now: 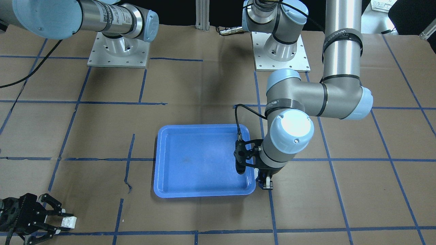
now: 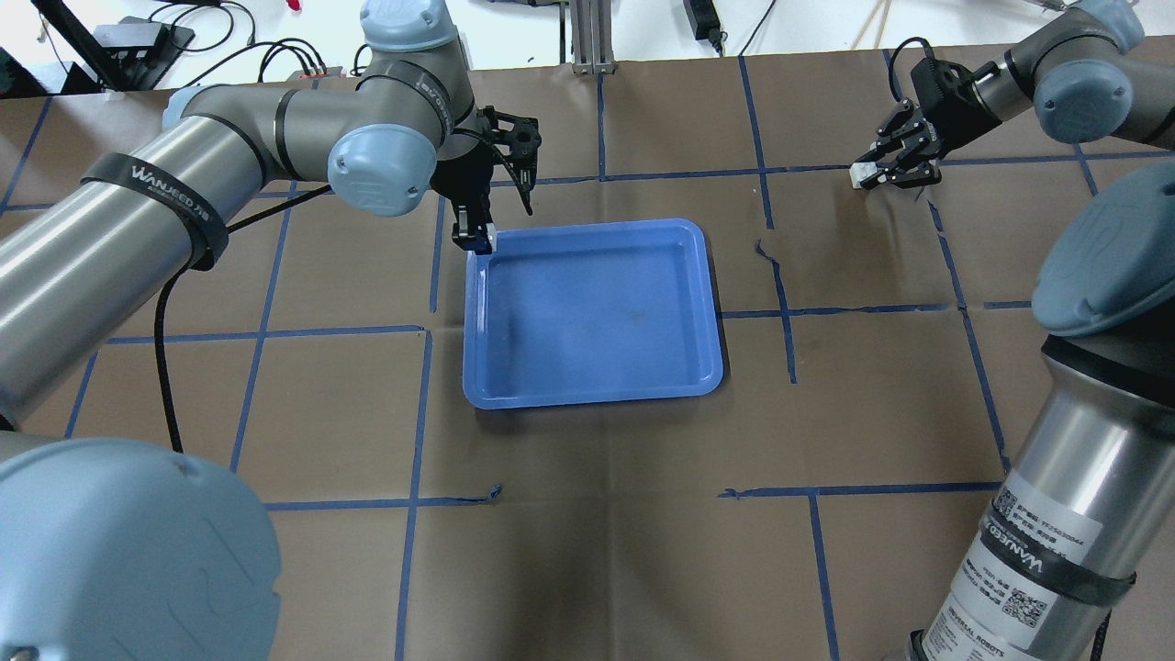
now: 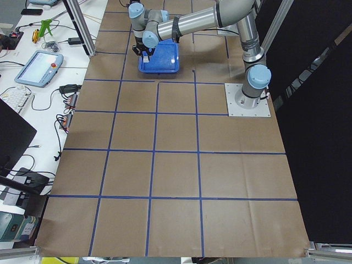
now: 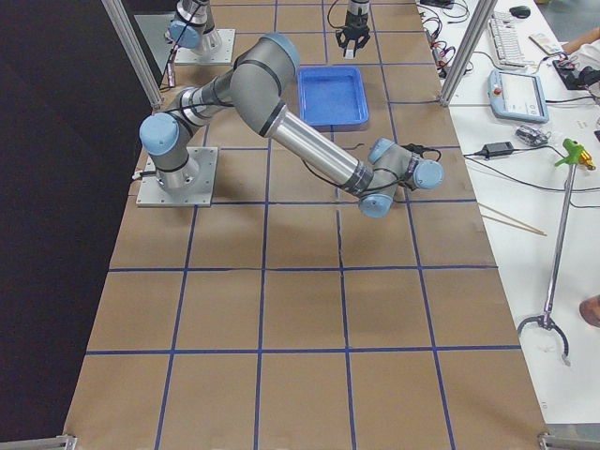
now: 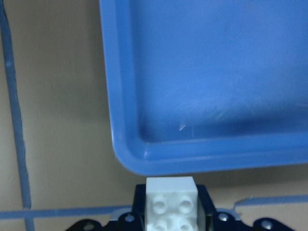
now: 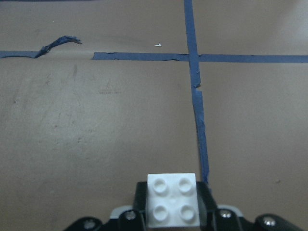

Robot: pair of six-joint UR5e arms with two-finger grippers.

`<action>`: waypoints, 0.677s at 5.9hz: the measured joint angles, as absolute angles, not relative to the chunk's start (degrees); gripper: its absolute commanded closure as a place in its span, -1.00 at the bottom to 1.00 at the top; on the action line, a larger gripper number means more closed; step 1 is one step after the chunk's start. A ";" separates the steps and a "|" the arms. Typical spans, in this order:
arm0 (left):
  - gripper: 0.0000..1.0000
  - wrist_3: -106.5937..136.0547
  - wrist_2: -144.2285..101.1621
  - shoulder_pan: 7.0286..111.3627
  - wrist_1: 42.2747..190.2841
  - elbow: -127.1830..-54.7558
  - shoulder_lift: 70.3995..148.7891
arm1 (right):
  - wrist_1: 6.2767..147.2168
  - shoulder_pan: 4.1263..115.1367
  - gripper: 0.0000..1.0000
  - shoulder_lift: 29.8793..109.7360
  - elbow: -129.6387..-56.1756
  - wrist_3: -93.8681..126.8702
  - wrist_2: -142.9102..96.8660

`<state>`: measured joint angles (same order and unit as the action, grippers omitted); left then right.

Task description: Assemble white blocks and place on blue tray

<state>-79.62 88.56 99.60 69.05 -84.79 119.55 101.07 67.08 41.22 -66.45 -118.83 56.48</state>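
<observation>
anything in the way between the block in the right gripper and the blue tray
Nothing visible. The right gripper holds a white block; only taped brown paper lies between it and the blue tray. The left gripper, holding the other white block, is at the tray's opposite side.
</observation>
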 measured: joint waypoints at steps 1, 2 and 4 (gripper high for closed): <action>0.78 -76.03 88.34 102.20 68.84 -85.02 120.19 | 100.78 67.15 0.27 42.70 -66.40 -118.50 56.66; 0.78 -73.65 88.33 104.26 68.30 -85.12 121.43 | 100.16 67.29 0.27 44.58 -66.44 -118.33 56.91; 0.78 -71.70 87.91 106.10 66.00 -85.27 124.52 | 95.95 67.95 0.27 49.21 -66.69 -117.51 57.28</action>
<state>-71.70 87.91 106.10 66.00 -85.27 124.52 95.95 67.95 49.21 -66.69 -117.51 57.28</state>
